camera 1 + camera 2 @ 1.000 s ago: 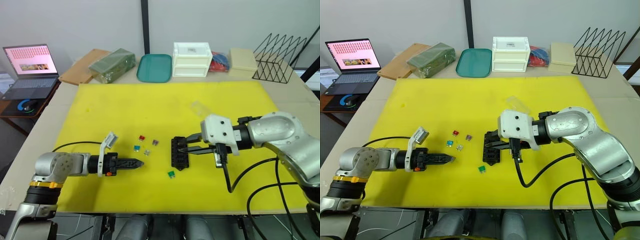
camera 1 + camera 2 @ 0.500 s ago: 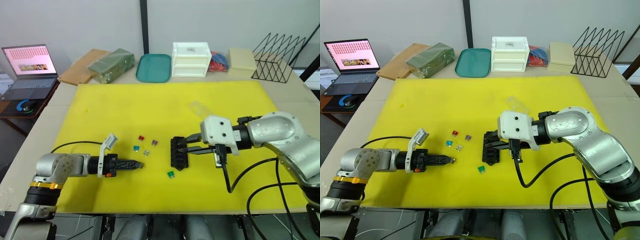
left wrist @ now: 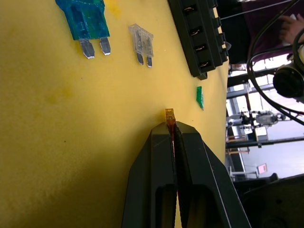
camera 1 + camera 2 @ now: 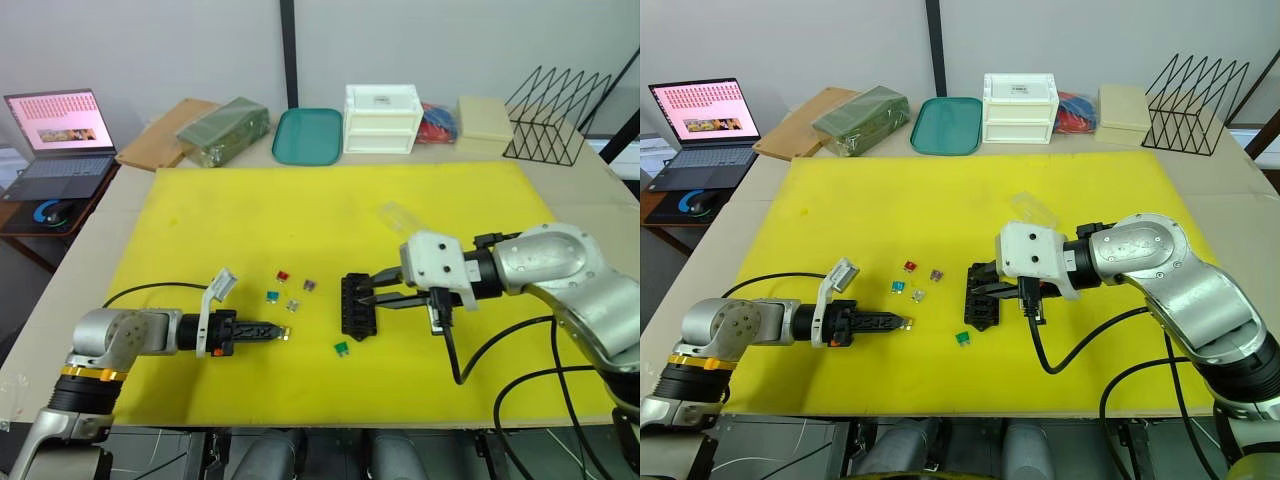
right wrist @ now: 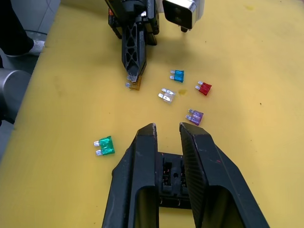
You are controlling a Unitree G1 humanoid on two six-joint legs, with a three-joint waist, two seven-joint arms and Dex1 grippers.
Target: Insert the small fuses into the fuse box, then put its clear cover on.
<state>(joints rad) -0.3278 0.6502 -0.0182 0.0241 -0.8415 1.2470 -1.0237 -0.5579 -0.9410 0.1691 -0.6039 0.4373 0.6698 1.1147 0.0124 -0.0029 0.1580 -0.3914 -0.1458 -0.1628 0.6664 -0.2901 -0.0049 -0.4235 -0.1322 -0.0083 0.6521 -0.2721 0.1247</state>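
- Since the earlier frames, in the left eye view, the left gripper point(image 4: 283, 331) had pinched a yellow fuse point(image 4: 287, 332) at its tip, where before the fingers were bare; the first fuse looked picked and ready to carry. The fuse box point(image 4: 358, 304) lay on the yellow mat point(image 4: 330, 215), its long axis running away from the robot, with the right gripper point(image 4: 365, 296) well above it.
- In the right eye view, the red fuse point(image 4: 910, 266), purple fuse point(image 4: 937, 274), teal fuse point(image 4: 899, 287) and grey fuse point(image 4: 919, 295) lay clustered left of the box, the green fuse point(image 4: 964, 339) nearer the robot, and the clear cover point(image 4: 1032, 209) well beyond the box.
- In the left wrist view, the fingers point(image 3: 190, 161) were clamped together on the yellow fuse, held edge-on and poking out past the tips, roughly level with the mat; its blades could not be seen. The box's slots were empty.
- In the right wrist view, the right fingers point(image 5: 144, 164) stood slightly apart, hovering well above the box without touching it.
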